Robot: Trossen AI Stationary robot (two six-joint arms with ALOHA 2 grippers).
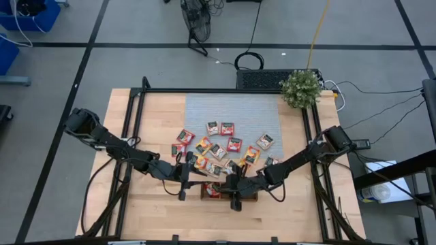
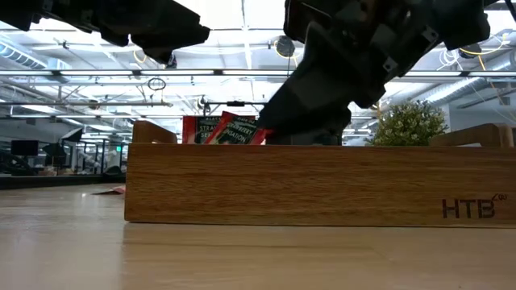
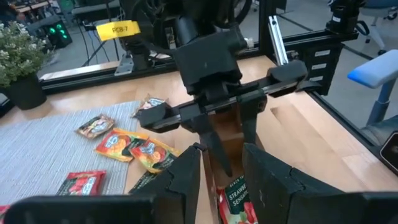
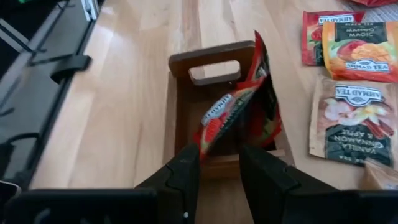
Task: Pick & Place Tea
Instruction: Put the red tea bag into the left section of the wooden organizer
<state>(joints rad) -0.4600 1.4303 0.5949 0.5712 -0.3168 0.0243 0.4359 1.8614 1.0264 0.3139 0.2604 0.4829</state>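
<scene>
Here the right hand [image 4: 219, 163] is part open by a red tea packet [image 4: 239, 121] in the wooden tray [image 4: 211, 62].

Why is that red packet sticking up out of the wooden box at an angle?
The red packet is leaning inside the wooden tray, so it isn't lying flat yet. Other packets lie scattered on the grey mat.

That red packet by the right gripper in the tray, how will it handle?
Probably floppy: the red packet looks creased and bowed above the right gripper. Likely light, a thin flat sachet. It leans in the wooden tray and may slump.
</scene>
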